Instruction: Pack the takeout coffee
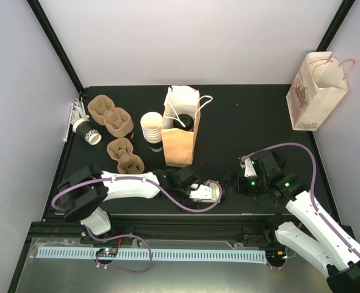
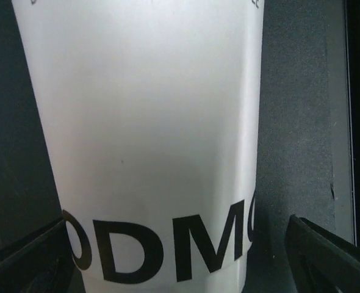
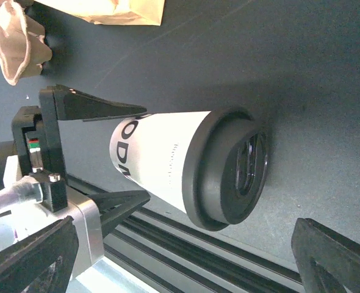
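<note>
Lidded takeout coffee cup (image 3: 162, 162) lies sideways on the near-centre tabletop (image 1: 259, 122), left tool (image 2: 175, 221) wide astride its base, right tool (image 3: 183, 226) wide facing the lid; I judge it light and crushable, so grip mid-wall gently.

The top view hangs high above and behind the arms, looking down on the whole desk (image 1: 253, 122), with the arm bases at 6 o'clock. The left wrist camera sits almost against the cup (image 2: 149, 140), whose white wall fills its frame. The right wrist camera looks low across the desk from farther off, with the same cup at centre and the left hand (image 3: 144, 155) at 9 o'clock. All three views share that cup.
</note>
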Action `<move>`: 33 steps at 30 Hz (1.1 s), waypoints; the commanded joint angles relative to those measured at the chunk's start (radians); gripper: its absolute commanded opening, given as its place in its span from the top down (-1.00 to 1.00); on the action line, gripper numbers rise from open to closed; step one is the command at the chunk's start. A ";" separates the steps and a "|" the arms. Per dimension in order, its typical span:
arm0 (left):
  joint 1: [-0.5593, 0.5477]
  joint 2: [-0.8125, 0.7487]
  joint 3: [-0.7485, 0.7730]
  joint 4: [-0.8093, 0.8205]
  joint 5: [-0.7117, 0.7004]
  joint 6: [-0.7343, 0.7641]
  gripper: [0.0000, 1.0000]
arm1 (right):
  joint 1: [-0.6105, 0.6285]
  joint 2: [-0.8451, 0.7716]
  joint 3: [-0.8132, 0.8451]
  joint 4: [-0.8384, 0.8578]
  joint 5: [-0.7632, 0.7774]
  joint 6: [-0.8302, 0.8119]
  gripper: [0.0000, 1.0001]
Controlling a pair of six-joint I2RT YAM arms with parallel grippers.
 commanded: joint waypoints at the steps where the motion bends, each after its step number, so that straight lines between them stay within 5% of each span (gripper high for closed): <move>1: -0.005 0.025 0.028 0.043 -0.011 0.043 -0.82 | -0.008 -0.018 -0.001 -0.012 -0.014 -0.016 -0.96; 5: 0.003 0.044 0.029 0.052 -0.031 0.055 -0.57 | -0.010 -0.004 0.011 -0.009 -0.017 -0.021 -0.95; 10: 0.009 0.026 0.011 0.103 -0.006 0.028 -0.58 | -0.010 0.023 0.030 -0.009 -0.018 -0.029 -0.95; 23: 0.025 -0.130 -0.124 0.258 0.031 -0.083 -0.22 | -0.048 0.037 0.202 -0.136 0.045 -0.113 -0.95; 33: 0.026 -0.247 -0.226 0.369 0.046 -0.184 -0.19 | -0.060 0.066 0.345 -0.223 0.009 -0.186 -0.97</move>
